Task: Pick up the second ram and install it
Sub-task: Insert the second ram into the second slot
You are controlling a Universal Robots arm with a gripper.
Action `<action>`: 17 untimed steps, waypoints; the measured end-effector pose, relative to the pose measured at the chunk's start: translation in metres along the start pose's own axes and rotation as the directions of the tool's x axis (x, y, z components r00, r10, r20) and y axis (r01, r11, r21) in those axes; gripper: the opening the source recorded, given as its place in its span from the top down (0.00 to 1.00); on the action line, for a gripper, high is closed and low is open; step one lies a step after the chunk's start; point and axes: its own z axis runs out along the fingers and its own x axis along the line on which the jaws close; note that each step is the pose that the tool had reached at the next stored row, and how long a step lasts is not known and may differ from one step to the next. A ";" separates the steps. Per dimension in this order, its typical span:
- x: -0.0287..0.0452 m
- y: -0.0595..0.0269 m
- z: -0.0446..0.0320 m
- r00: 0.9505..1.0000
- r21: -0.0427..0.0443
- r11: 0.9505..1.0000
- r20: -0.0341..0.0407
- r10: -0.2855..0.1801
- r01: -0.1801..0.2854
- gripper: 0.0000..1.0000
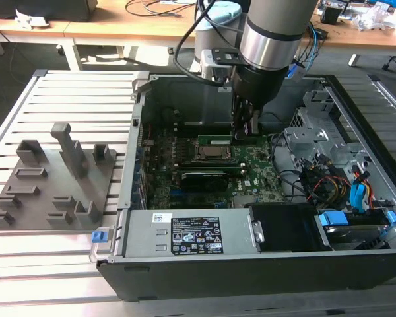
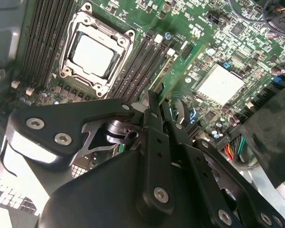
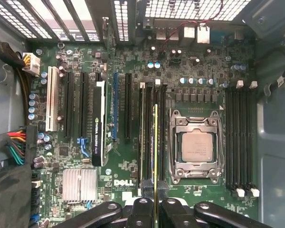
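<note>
Second ram (image 3: 155,142): a thin green stick seen edge-on in the first wrist view, running up from the bottom centre of the frame. It stands in line with the dark memory slots (image 3: 149,133) just left of the processor socket (image 3: 196,147). I judge it is held on edge so that its lower edge can meet a slot; whether it is already seated I cannot tell.

End effector (image 3: 156,209): its black fingers (image 3: 141,211) are clamped on the near end of the second ram, one on each face. In the exterior view the end effector (image 1: 243,129) sits at upper centre, reaching straight down into the case.

Motherboard (image 3: 109,166): broad and green, flat on the case floor. A silver heatsink (image 3: 80,184) lies at lower left of the first wrist view, and a second bank of slots (image 3: 240,137) right of the socket.

Computer case (image 1: 185,238): lying open on its side, centre and right of the exterior view, with coloured cables (image 1: 330,185) at its right.

Grey tray (image 1: 53,178): left of the exterior view, close beside the case, its raised blocks bare.

Desk (image 1: 86,99): a slatted metal top carrying both case and tray.

Room: wooden benches (image 1: 119,26) with loose wires along the top edge of the exterior view.
</note>
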 end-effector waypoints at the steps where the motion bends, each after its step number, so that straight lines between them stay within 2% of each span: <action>1: -0.0001 -0.0001 0.0012 1.000 0.000 1.000 0.000 0.000 0.000 0.86; 4: -0.0008 0.0002 0.0041 1.000 0.000 1.000 0.000 0.000 0.000 0.86; 8: -0.0061 0.0016 0.0067 1.000 0.000 1.000 0.001 0.000 0.000 0.86; 9: -0.0064 0.0037 0.0075 1.000 0.000 1.000 0.016 -0.001 0.001 0.86; 10: -0.0065 0.0076 0.0089 0.999 0.001 1.000 0.047 -0.003 0.003 0.86; 13: -0.0062 0.0162 0.0174 0.999 0.001 1.000 0.037 0.011 -0.011 0.86; 17: -0.0054 0.0233 0.0375 0.999 0.001 1.000 0.036 0.012 -0.012 0.86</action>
